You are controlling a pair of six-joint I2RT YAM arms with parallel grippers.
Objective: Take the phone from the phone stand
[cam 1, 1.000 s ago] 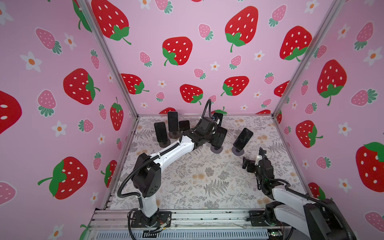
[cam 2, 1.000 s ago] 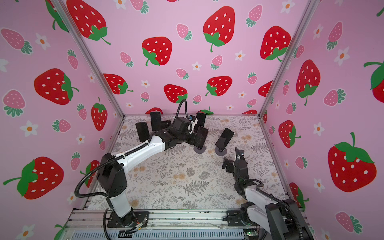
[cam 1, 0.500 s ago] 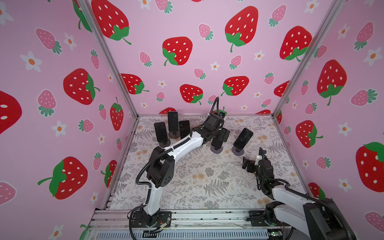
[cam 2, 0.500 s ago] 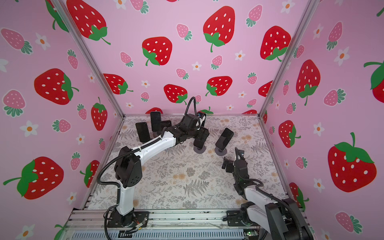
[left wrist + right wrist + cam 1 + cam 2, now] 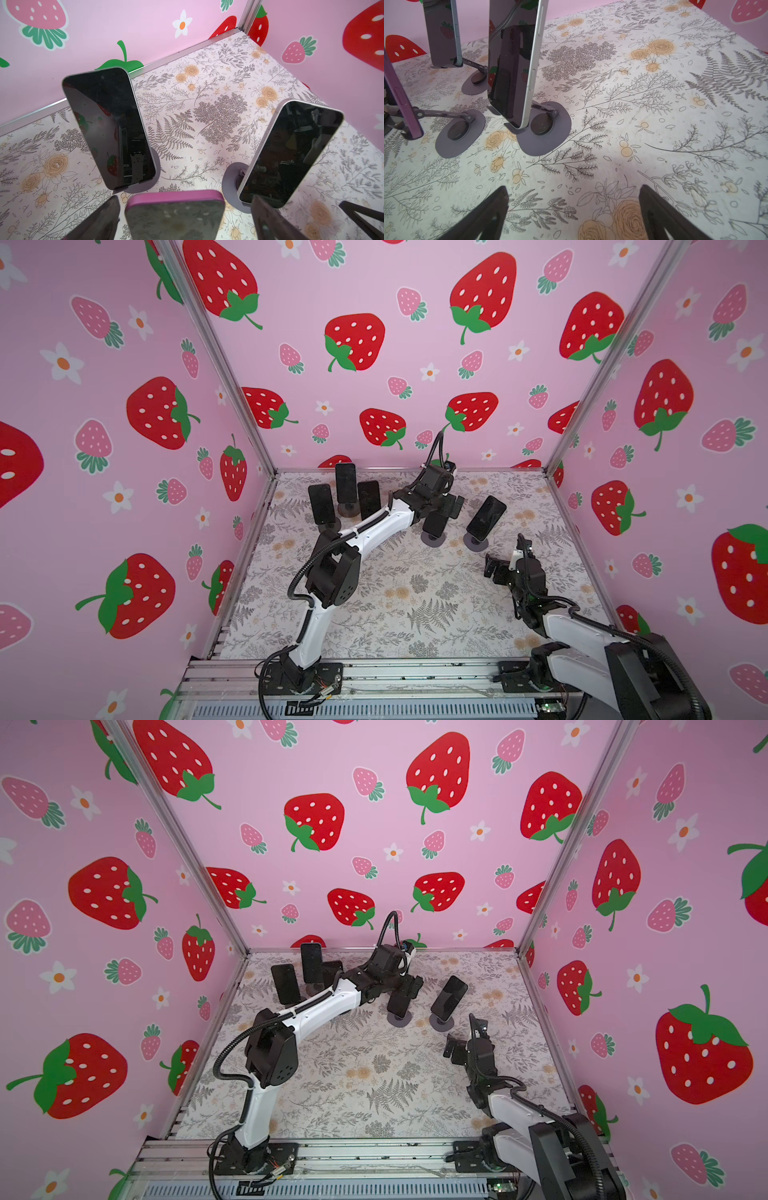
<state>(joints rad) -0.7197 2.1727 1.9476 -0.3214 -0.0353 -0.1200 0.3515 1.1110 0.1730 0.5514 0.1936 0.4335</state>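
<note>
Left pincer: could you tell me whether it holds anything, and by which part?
Nothing is held: the left pincer stands open astride the top of the purple phone.

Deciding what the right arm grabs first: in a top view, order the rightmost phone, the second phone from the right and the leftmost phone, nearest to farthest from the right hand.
From the right hand:
1. Rightmost phone, just behind it, right of centre.
2. Second phone from the right, centre, at the left hand.
3. Leftmost phone, far back-left.

Bright, even light; soft shadows, bowed edges.
</note>
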